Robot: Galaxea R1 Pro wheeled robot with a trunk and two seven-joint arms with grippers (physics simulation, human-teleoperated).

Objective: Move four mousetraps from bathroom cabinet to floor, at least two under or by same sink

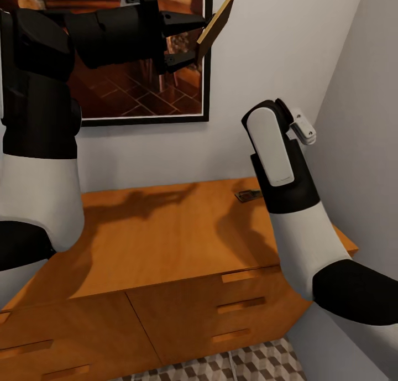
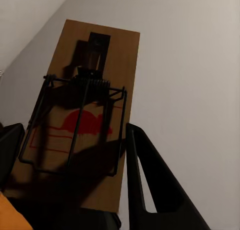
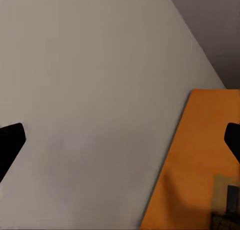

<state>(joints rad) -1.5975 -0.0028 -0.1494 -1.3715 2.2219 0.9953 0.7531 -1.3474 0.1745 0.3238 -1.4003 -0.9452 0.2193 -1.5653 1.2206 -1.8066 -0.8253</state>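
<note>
Fingers of left gripper point(image 1: 193, 38) pinching a mousetrap point(image 1: 215, 24); right gripper's fingertips point(image 3: 11, 146) spread wide apart, nothing between them.

Held trap raised high before a framed picture point(image 1: 138, 93) on the wall, board tilted. Left wrist view: red printed mark on the board under the wire spring, no legible writing. Left arm bent up, forearm level. Right arm point(image 1: 282, 171) upright over the cabinet point(image 1: 166, 243), elbow low. Second mousetrap point(image 1: 248, 195) lies flat on cabinet top near the back edge, just beside right arm. Patterned bathroom floor point(image 1: 260, 364) below the drawers.
</note>
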